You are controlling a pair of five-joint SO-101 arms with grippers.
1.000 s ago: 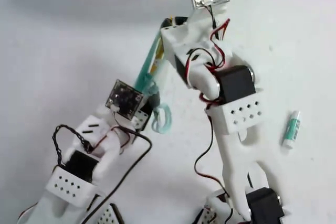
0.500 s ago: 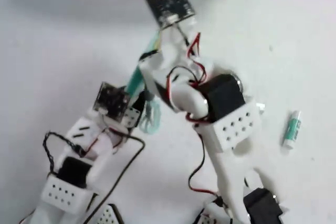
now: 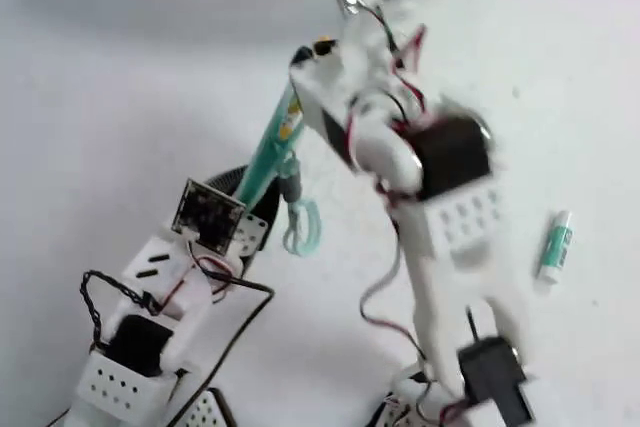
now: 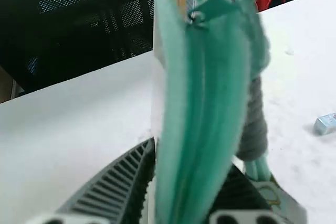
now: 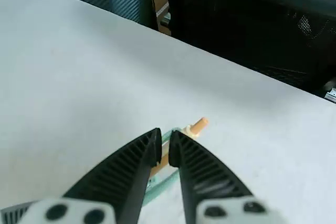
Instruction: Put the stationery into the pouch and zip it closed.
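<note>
L gripper (image 4: 189,169) clamps green fabric pouch (image 4: 205,103); R gripper (image 5: 164,139), jaws narrow, pinches its end. White-green glue stick (image 3: 556,246) near worktop's right edge.

no readable text or numbers, print on the glue stick (image 3: 555,247) too small to make out

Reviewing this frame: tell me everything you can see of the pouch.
The pouch is slim teal fabric, held on edge and slanting across the white table, with its zipper running lengthwise. The left gripper clamps one end. The right gripper pinches the other end, near the zipper pull, where what looks like a pencil end pokes out. A teal loop and a grey piece hang beside it.
</note>
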